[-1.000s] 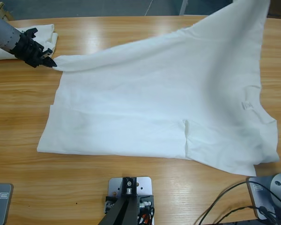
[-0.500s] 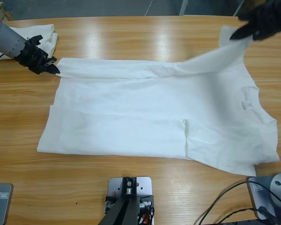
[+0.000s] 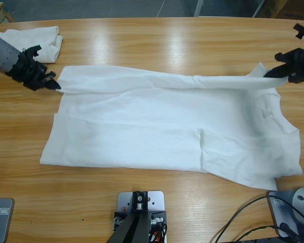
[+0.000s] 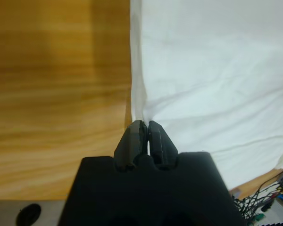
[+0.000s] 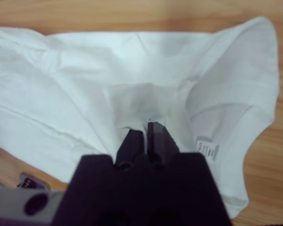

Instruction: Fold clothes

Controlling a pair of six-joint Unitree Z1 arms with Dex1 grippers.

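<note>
Holding the far long edge of the large white soft cotton T-shirt (image 3: 167,131) at both ends, your two claws have it stretched as a near-straight folded band running along the length of the long wooden bench (image 3: 142,35). Your left claw (image 3: 49,81) sits at the shirt's far corner on the left of the high view, jaws pressed together on a pinch of the cloth, which its wrist view shows fanning out ahead of the tips (image 4: 142,123). Your right claw (image 3: 273,72) is at the opposite end, by the neck and label side, jaws likewise closed on gathered fabric (image 5: 144,127), with the raised flap draping from it down onto the body of the shirt. The rest of the shirt lies flat on the bench, its near edge towards the camera. What matters for you now: the shirt's long axis runs claw to claw, and the unfolded cloth lies entirely to the near side of that line, so the fold would call for both ends carried together towards the near edge, kept level. A small folded white cotton garment (image 3: 38,39) rests just behind the left claw, near the far left corner.
</note>
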